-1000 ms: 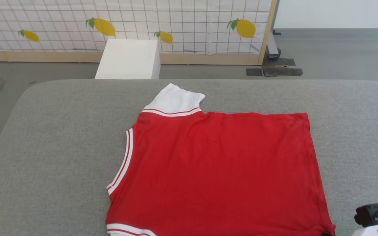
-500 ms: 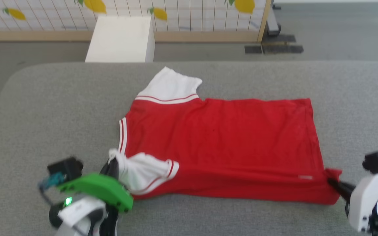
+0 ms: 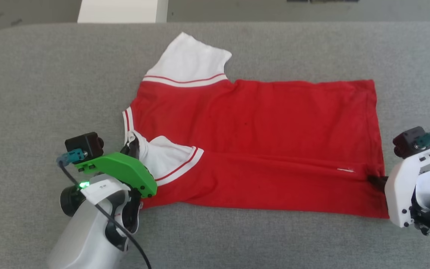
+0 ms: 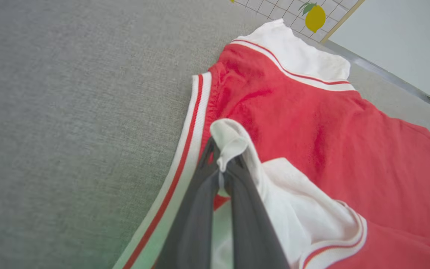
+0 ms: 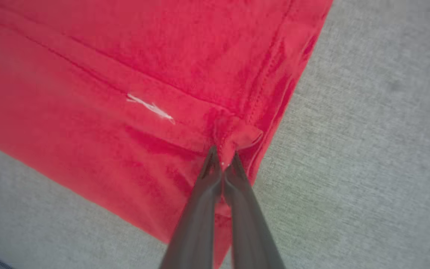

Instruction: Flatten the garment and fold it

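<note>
At the near edge of the garment, which lies lengthwise left to right on the grey pad, my left gripper pinches the white sleeve and my right gripper pinches the hem corner. Its far edge lies ahead of both, so I judge they must move together.

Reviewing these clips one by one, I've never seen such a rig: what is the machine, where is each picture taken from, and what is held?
It is a two-armed robot. The wide picture comes from its head camera, looking down; the other two come from wrist cameras looking along each arm's two dark fingers. On the grey padded surface lies a red shirt with white sleeves, its near edge folded over. The left gripper is shut on the near white sleeve; the right gripper is shut on the shirt's red hem corner.
</note>
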